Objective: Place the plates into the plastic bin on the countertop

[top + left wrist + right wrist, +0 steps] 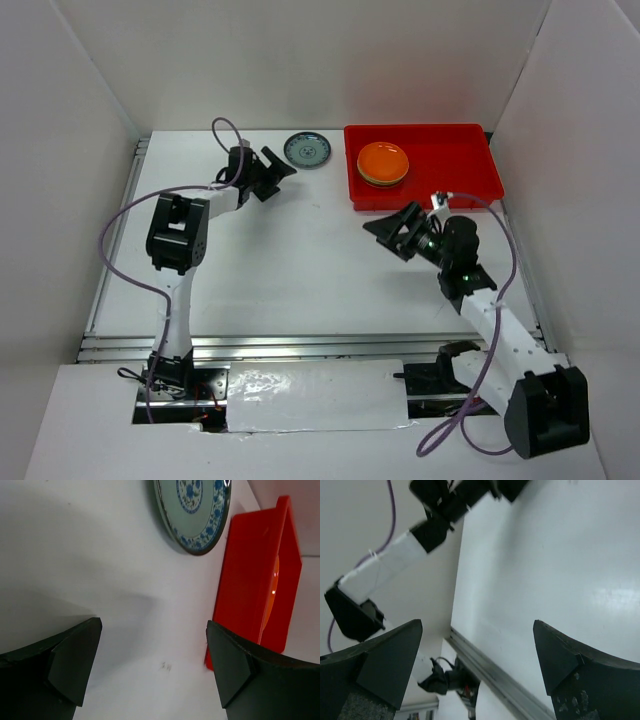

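The red plastic bin (450,165) sits at the back right of the white countertop (300,270). A stack of plates with an orange plate (383,162) on top lies in the bin's left end. A grey-blue patterned plate (306,150) lies on the countertop just left of the bin; it also shows in the left wrist view (195,510), with the bin's side (250,580) beside it. My left gripper (278,168) is open and empty, just short of that plate. My right gripper (388,230) is open and empty, in front of the bin.
White walls enclose the countertop on three sides. Metal rails (300,347) run along its near edge and left side. Purple cables loop off both arms. The left arm (420,535) shows in the right wrist view.
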`<state>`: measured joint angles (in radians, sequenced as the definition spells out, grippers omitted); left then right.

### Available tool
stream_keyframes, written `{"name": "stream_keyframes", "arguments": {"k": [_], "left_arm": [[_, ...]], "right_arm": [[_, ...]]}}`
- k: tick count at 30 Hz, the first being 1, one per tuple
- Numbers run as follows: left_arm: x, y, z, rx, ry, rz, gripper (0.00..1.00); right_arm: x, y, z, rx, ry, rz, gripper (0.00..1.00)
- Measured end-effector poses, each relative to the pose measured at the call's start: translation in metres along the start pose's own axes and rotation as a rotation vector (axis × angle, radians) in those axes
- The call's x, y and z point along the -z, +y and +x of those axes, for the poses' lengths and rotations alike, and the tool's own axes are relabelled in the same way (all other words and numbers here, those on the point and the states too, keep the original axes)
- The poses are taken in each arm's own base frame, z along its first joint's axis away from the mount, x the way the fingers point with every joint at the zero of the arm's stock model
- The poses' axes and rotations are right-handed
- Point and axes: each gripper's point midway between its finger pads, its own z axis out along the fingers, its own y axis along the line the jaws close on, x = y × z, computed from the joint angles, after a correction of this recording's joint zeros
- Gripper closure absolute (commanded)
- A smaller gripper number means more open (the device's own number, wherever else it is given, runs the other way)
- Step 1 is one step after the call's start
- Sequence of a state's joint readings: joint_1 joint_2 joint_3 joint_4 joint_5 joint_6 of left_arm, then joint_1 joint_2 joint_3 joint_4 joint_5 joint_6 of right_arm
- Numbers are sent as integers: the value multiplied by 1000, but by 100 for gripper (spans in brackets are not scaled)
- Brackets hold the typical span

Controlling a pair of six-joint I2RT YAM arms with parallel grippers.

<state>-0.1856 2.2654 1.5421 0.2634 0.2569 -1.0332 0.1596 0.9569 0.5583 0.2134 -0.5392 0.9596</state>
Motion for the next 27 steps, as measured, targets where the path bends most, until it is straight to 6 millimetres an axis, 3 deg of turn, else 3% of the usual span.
{"name": "stream_keyframes", "arguments": {"k": [2, 4, 8, 11, 14, 17, 18, 20, 25, 27], "left_arm": [[-14, -7, -3, 13, -31, -3, 1], [-30, -14, -8, 23, -70, -13, 1], [-62, -28, -19, 80, -130, -7, 1], [-73, -33, -23, 159, -165, 15, 1], [-77, -32, -30, 232, -203, 13, 1], [-85, -34, -37, 282, -243, 9, 9], [-87, -33, -38, 295, -254, 8, 23], [-91, -27, -39, 322, -274, -17, 38], [-96, -15, -37, 360, -296, -58, 61], [-96, -9, -36, 363, -299, -79, 84]], "right_arm": [[11, -9, 26, -32, 36, 7, 0], [24, -4, 39, -35, 39, -7, 0], [53, 35, 38, 5, -56, -133, 0], [74, 56, 32, 18, -132, -211, 0], [82, 64, 30, 22, -163, -232, 0], [83, 61, 30, 10, -159, -207, 0], [83, 59, 31, 5, -154, -197, 0], [83, 57, 33, 0, -145, -185, 0], [85, 59, 35, 2, -128, -179, 0], [87, 63, 34, 7, -130, -186, 0]]}}
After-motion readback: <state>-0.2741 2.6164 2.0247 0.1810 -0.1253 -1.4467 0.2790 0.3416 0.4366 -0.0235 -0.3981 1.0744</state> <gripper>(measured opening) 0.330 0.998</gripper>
